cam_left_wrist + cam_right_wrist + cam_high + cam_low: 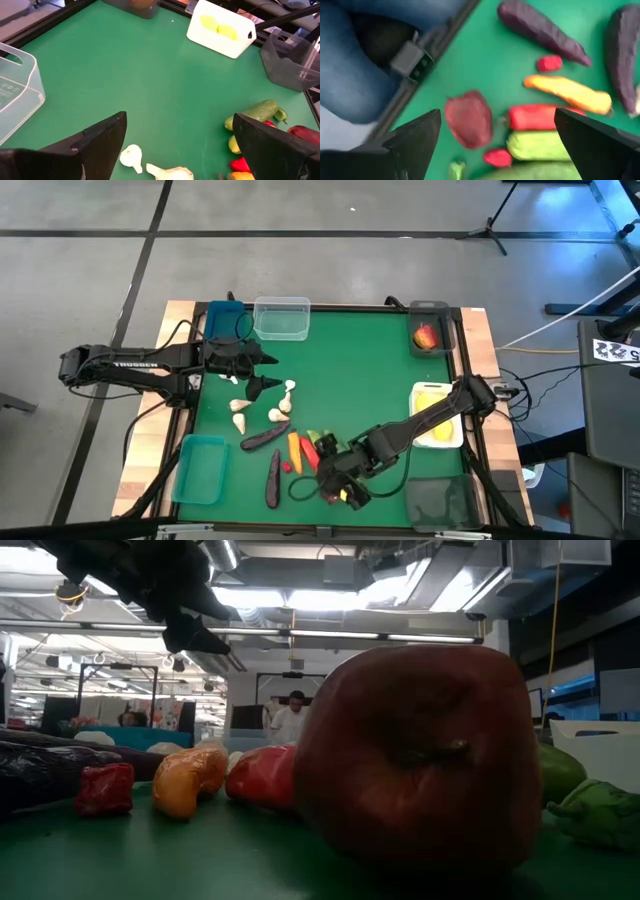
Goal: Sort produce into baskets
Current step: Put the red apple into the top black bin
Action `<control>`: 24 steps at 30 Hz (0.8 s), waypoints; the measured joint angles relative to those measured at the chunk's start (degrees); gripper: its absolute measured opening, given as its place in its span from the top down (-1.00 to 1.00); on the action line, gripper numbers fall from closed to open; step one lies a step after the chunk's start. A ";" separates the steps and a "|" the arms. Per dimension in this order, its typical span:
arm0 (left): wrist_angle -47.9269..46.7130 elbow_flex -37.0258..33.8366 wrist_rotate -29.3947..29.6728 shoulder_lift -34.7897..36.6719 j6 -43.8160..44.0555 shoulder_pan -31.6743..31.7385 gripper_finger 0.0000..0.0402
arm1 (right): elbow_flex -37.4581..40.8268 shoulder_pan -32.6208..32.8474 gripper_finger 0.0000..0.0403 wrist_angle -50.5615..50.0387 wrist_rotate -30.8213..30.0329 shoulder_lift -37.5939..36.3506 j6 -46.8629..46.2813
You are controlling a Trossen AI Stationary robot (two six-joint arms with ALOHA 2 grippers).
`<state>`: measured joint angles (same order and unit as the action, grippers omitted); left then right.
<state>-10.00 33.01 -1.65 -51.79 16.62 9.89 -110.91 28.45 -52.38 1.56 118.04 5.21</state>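
My right gripper (335, 483) is open and empty near the table's near edge. It hovers over a red apple (468, 119), which lies on the green mat and looms large in the low view (410, 755). Beside the apple lie a red pepper (532, 116), a cucumber (535, 145), a long orange pepper, berries (549, 63) and two eggplants (540, 30). My left gripper (272, 373) is open and empty above several white garlic pieces (131, 157) left of centre.
Blue (225, 320) and clear (282, 318) baskets stand at the far edge. A dark basket (432, 330) at the far right holds an apple. The white basket (437, 413) holds lemons. The teal basket (200, 468) is at the near left and a dark one (440, 500) at the near right.
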 joint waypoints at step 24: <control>-0.11 -0.07 0.00 0.00 1.14 -0.15 -0.78 | 0.00 3.10 -0.91 -1.06 -0.39 10.90 13.63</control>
<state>-10.11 32.95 -1.65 -51.79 17.76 9.74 -110.91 31.55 -53.45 1.16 128.93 18.83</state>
